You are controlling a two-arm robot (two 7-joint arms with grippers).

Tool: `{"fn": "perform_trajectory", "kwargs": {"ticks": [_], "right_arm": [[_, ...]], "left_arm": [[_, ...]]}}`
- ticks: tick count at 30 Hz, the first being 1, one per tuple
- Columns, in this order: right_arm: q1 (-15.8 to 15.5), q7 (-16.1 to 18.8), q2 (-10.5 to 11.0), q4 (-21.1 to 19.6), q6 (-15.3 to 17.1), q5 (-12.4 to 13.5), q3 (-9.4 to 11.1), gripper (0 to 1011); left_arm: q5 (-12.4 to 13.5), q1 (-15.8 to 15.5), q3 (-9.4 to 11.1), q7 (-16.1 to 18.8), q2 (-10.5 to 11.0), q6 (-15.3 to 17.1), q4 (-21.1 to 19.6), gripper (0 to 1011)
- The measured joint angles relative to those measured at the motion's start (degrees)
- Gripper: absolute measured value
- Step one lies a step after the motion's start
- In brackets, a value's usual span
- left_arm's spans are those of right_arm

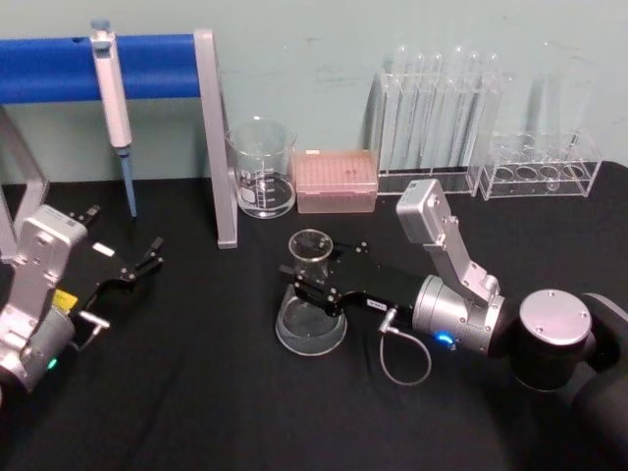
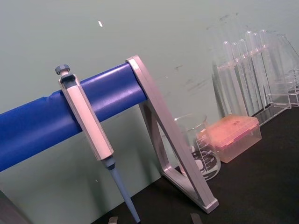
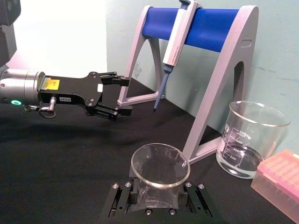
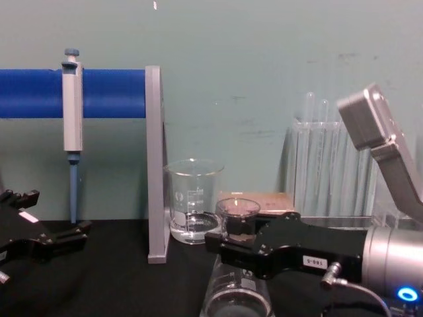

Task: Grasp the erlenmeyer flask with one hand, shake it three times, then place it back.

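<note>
Black right gripper (image 1: 319, 275) level, clasping erlenmeyer flask (image 1: 310, 330)

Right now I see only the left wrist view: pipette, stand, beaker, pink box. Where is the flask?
Observer: The erlenmeyer flask stands on the black table, in front of the beaker.
Operator: Is a tool on it?
Observer: Yes. The right tool is shut on its neck, one jaw on each side, and the base looks to rest on the table.
Operator: And the left tool?
Observer: The left tool is open and holds nothing. It is off to the left, near the pipette stand and apart from the flask.
</note>
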Motion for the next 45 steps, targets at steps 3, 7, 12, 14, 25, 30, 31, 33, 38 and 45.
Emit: {"fn": "perform_trajectory", "kwargs": {"ticks": [3,7,12,14,25,30,31,33,38,45], "right_arm": [[-0.1,0.0,0.1,-0.1,0.0,0.2,0.1,458],[-0.3,-0.2,0.3,-1.1,0.3,0.7,0.6,458],[-0.8,-1.5,1.0,-3.8,1.6,0.9,1.3,458],[-1.0,-2.2,1.5,-5.5,2.5,1.0,1.7,458],[-2.4,-5.4,3.8,-13.6,6.7,2.1,3.8,458],[-2.9,-6.4,4.6,-16.1,7.6,2.5,4.6,458],[-3.1,-6.7,4.9,-16.8,7.9,2.6,4.8,458],[-3.3,-7.3,5.2,-17.7,8.5,2.7,5.2,458],[-3.8,-8.2,5.7,-19.5,9.3,3.0,5.8,458],[-4.5,-9.1,6.3,-21.4,9.7,3.4,6.6,458]], "left_arm": [[0.0,0.0,0.0,0.0,0.0,0.0,0.0,1001],[0.0,0.0,0.0,0.0,0.0,0.0,0.0,1001],[0.0,0.0,0.0,0.0,0.0,0.0,0.0,1001],[0.0,0.0,0.0,0.0,0.0,0.0,0.0,1001],[0.0,0.0,0.0,0.0,0.0,0.0,0.0,1001],[0.0,0.0,0.0,0.0,0.0,0.0,0.0,1001],[0.0,0.0,0.0,0.0,0.0,0.0,0.0,1001],[0.0,0.0,0.0,0.0,0.0,0.0,0.0,1001],[0.0,0.0,0.0,0.0,0.0,0.0,0.0,1001],[0.0,0.0,0.0,0.0,0.0,0.0,0.0,1001]]}}
